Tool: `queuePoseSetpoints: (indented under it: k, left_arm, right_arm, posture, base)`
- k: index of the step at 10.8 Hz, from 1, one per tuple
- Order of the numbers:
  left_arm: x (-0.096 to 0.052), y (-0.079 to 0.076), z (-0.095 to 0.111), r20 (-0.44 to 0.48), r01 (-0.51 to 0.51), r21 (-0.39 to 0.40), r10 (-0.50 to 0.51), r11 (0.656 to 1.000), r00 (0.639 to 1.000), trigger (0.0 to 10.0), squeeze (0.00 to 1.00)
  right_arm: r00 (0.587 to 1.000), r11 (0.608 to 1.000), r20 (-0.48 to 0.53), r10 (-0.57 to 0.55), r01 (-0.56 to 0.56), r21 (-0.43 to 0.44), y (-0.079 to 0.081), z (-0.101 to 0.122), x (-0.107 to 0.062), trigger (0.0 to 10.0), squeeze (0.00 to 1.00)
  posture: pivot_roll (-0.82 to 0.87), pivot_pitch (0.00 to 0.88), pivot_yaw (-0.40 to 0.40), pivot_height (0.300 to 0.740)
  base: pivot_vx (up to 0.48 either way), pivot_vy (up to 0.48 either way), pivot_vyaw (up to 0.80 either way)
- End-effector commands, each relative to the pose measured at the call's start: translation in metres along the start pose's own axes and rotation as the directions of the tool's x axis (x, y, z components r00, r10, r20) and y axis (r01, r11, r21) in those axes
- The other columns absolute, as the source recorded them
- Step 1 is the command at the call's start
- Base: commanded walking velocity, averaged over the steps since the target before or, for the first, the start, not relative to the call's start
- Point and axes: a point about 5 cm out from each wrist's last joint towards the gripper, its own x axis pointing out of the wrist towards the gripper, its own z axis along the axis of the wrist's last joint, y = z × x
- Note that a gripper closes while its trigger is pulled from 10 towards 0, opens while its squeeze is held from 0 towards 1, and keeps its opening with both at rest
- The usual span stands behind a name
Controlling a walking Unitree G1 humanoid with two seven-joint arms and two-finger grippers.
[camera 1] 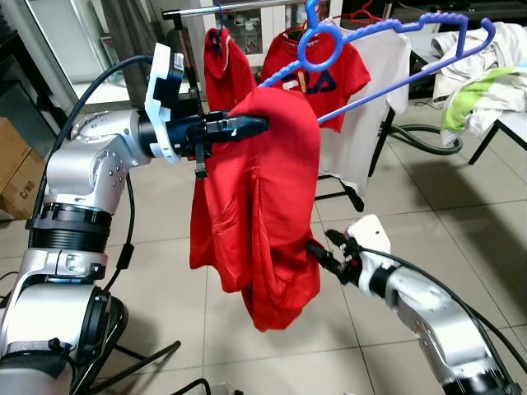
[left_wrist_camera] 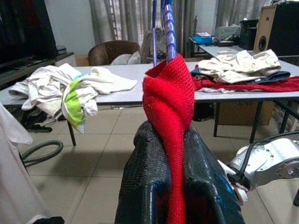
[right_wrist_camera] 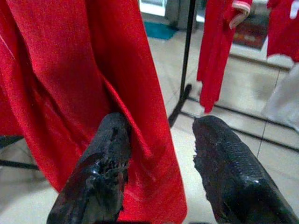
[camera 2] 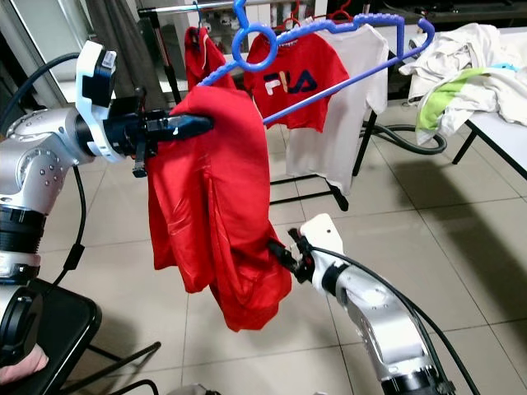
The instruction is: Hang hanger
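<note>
A blue plastic hanger (camera 1: 387,33) is held up tilted, its hook (camera 1: 317,41) in front of the rack rail (camera 1: 222,11). A red shirt (camera 1: 263,214) is draped over one end of it and hangs down. My left gripper (camera 1: 251,125) is shut on the shirt's shoulder where it lies over the hanger; in the left wrist view the black fingers (left_wrist_camera: 145,186) pinch the red cloth (left_wrist_camera: 169,107) below the blue bar (left_wrist_camera: 169,28). My right gripper (camera 1: 321,251) is open at the shirt's lower edge, one finger (right_wrist_camera: 100,163) touching the fabric (right_wrist_camera: 70,70).
The rack behind holds a red garment (camera 1: 224,70), a red FILA shirt (camera 1: 333,78) and a white shirt (camera 1: 375,107). A table (camera 1: 515,123) with piled clothes (camera 1: 473,78) stands at the right. A hose (camera 1: 428,136) lies on the tiled floor. Cardboard boxes (camera 1: 16,169) sit at the left.
</note>
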Motion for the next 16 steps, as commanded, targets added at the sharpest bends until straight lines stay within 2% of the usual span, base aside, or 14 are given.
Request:
queuePoseSetpoints:
  k: [1, 2, 12, 15, 16]
  left_arm:
    - [0.003, 0.001, 0.016, 0.016, 0.019, 0.055, -0.019, 0.998, 1.000, 0.0, 0.00]
    - [0.003, 0.001, 0.017, 0.015, 0.020, 0.056, -0.021, 0.998, 1.000, 0.0, 0.00]
    - [0.005, 0.002, 0.018, 0.013, 0.018, 0.059, -0.019, 0.998, 1.000, 0.0, 0.00]
    - [0.001, 0.002, 0.018, 0.017, 0.004, 0.062, -0.005, 0.998, 1.000, 0.0, 0.00]
    - [-0.002, 0.002, 0.018, 0.014, -0.005, 0.064, 0.004, 0.998, 1.000, 0.0, 0.00]
  right_arm:
    - [1.000, 1.000, 0.014, 0.018, -0.018, -0.007, 0.002, 0.003, 0.004, 7.1, 0.00]
    - [0.999, 0.999, 0.027, 0.038, -0.038, 0.005, 0.003, 0.004, 0.006, 0.1, 0.00]
    - [0.995, 0.996, 0.061, 0.074, -0.076, 0.041, 0.003, 0.005, 0.007, 0.0, 0.00]
    - [0.996, 0.994, 0.074, 0.055, -0.061, 0.091, -0.004, 0.002, -0.003, 0.0, 0.00]
    - [0.997, 0.992, 0.070, 0.026, -0.035, 0.123, -0.012, -0.001, -0.012, 0.0, 0.00]
  posture:
    - [-0.04, 0.000, 0.126, 0.740]
    - [-0.04, 0.000, 0.127, 0.740]
    - [-0.04, 0.000, 0.130, 0.740]
    - [-0.04, 0.000, 0.119, 0.740]
    - [-0.04, 0.000, 0.113, 0.740]
  base:
    - [0.000, 0.000, 0.00]
    - [0.000, 0.000, 0.00]
    - [0.000, 0.000, 0.00]
    - [0.000, 0.000, 0.00]
    - [0.000, 0.000, 0.00]
